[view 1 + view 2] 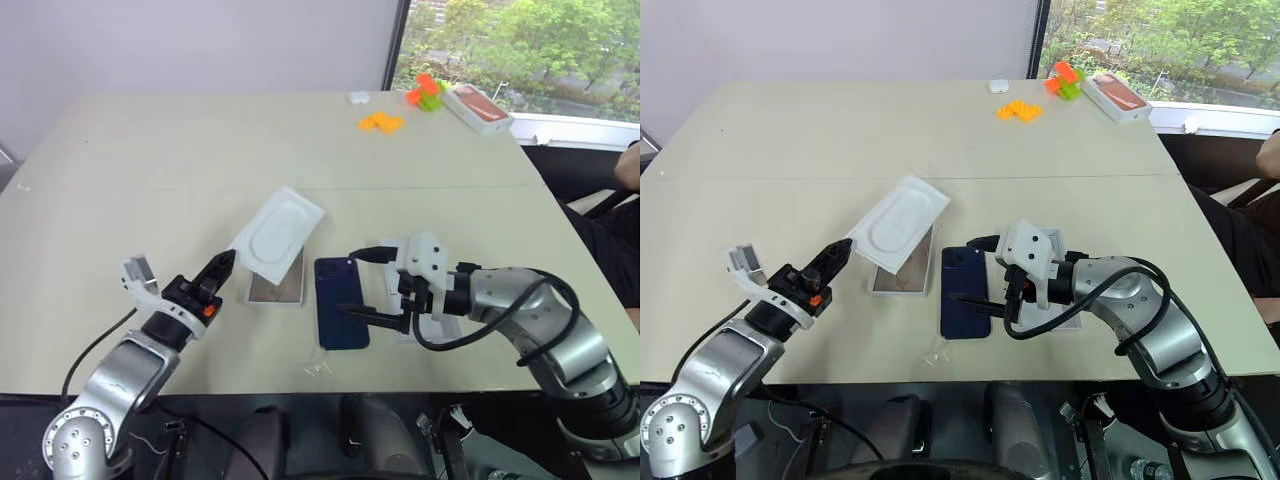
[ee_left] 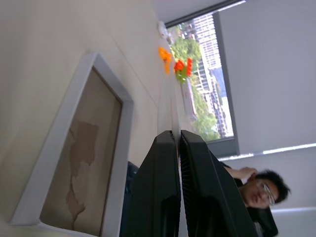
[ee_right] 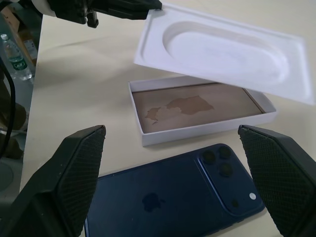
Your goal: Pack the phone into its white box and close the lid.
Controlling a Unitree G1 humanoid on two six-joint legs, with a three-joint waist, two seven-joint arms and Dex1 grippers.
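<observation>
So here's our table [image 1: 150, 150] right now. The phone [image 1: 340, 302] lies flat on it, back up, camera bump at the far end, right in front of us. Just to its left sits the white box [image 1: 276, 290], open, tan inside, with nothing in it. The two are close, with a thin strip of table between them.

The thin white insert [image 1: 277, 233] with the oval recess is tilted over the box's far end, held in the air by our left gripper and reaching away toward the far right.

Our left gripper [image 1: 222, 267] is pinched shut on the near-left corner of the insert, pointing forward and holding it. Our right gripper [image 1: 364, 282] is spread as wide as it goes and empty, reaching in from the right and hovering over the phone, one finger toward the camera end and one across the near half.

The lid [image 1: 405, 300] is mostly hidden under our right wrist, just right of the phone; only a white edge shows.

Far back on the table are some orange blocks [image 1: 381, 122] and an orange-topped box [image 1: 477, 108]. A person [image 2: 256, 190] sits off to the right.
</observation>
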